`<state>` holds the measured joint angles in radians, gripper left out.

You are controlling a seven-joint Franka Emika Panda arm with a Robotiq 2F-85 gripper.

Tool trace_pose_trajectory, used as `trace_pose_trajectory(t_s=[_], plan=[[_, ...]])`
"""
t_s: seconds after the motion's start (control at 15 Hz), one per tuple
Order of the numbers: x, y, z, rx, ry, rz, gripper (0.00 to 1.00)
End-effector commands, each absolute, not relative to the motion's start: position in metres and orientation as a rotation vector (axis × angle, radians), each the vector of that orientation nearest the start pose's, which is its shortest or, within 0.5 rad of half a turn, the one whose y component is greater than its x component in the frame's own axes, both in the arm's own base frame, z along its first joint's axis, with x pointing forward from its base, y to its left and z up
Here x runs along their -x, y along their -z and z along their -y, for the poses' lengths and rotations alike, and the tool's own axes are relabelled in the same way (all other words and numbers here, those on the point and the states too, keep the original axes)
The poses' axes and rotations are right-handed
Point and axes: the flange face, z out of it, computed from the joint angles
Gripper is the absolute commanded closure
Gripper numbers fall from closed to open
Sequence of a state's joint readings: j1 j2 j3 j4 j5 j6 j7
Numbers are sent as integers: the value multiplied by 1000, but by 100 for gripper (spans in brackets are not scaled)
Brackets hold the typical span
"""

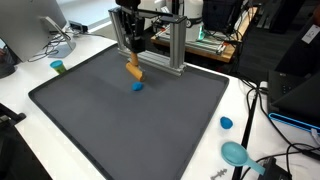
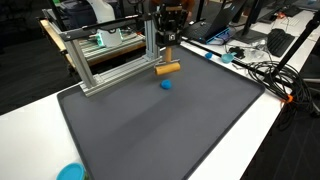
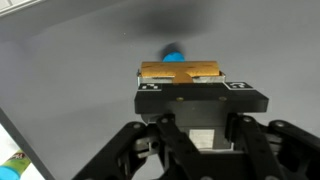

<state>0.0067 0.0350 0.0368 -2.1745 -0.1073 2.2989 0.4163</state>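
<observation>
My gripper (image 1: 131,52) hangs above the far part of a dark grey mat (image 1: 120,130) and is shut on an orange wooden roller (image 1: 133,69). The roller is held off the mat, tilted in an exterior view (image 1: 133,69) and lying level in an exterior view (image 2: 167,69). A small blue round object (image 1: 138,87) lies on the mat just below and in front of the roller; it also shows in an exterior view (image 2: 167,84). In the wrist view the roller (image 3: 180,72) sits between my fingers (image 3: 180,80), with the blue object (image 3: 175,52) just beyond it.
An aluminium frame (image 1: 160,50) stands at the mat's far edge, close behind the gripper; it also shows in an exterior view (image 2: 110,60). Off the mat lie a blue cap (image 1: 227,123), a teal spoon (image 1: 236,153) and a small teal cup (image 1: 58,67). Cables run along the table edge (image 2: 265,75).
</observation>
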Motion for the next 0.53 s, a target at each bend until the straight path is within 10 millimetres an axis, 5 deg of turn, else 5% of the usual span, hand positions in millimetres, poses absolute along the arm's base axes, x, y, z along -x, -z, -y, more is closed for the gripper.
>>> trace_pose_trajectory(t_s=[0.0, 0.47], plan=[[-548, -383, -27, 3157, 147, -514, 78], [-552, -364, -20, 3143, 94, -551, 78]])
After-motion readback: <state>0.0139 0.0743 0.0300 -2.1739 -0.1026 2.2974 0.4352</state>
